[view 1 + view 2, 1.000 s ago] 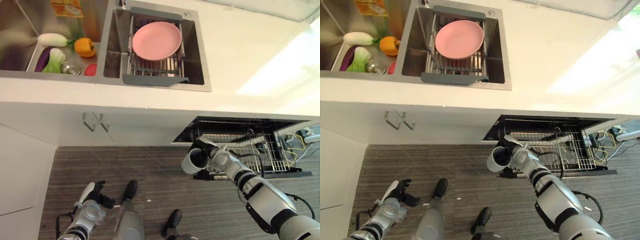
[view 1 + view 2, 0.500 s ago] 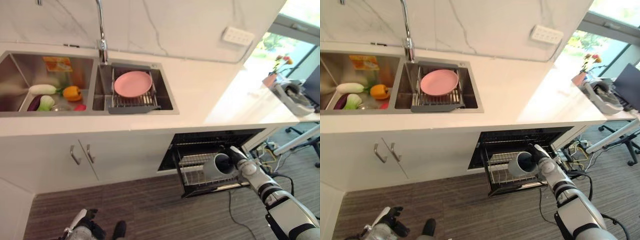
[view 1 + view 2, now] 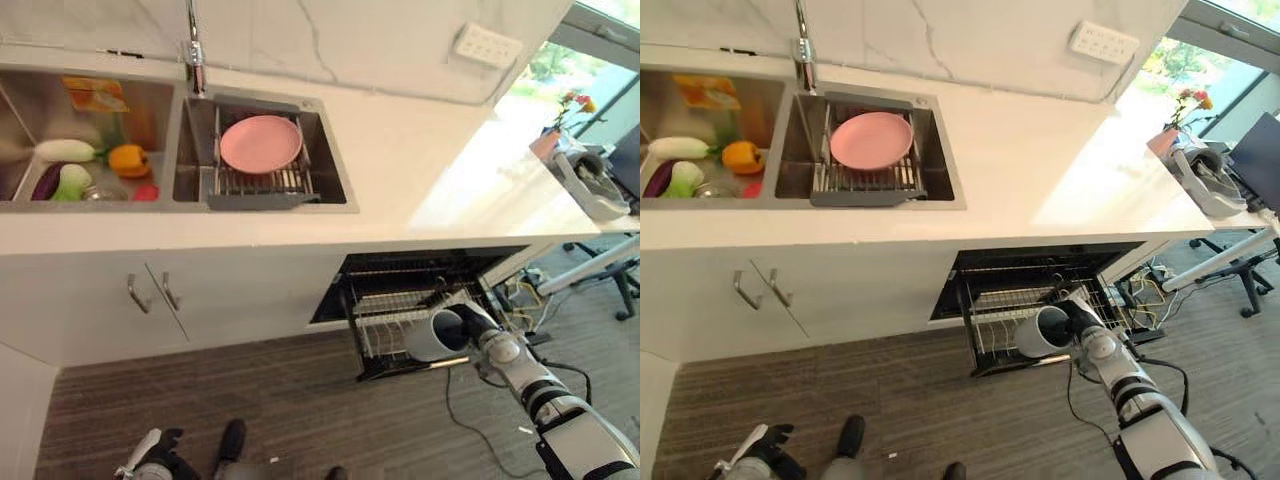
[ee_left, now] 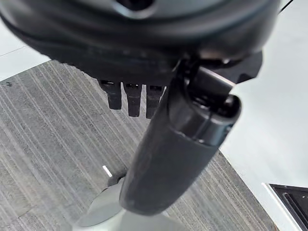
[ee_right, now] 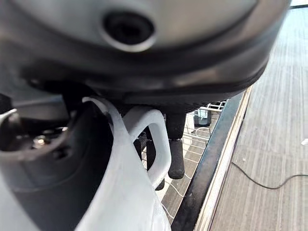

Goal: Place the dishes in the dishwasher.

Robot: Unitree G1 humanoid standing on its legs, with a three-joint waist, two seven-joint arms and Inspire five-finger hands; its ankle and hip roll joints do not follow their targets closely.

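At lower right, the right hand (image 3: 478, 322) grips a white mug (image 3: 438, 334) over the pulled-out dishwasher rack (image 3: 392, 322). A pink plate (image 3: 260, 144) sits in the sink rack (image 3: 262, 186), upper left. The left hand (image 4: 132, 98), fingers relaxed, hangs over the floor (image 4: 38, 139).

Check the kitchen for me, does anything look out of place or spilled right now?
Nothing is spilled or damaged. The right hand holds a white mug on its side, mouth facing outward, at the pulled-out dishwasher rack. A pink plate waits on the sink rack, with vegetables in the other basin.
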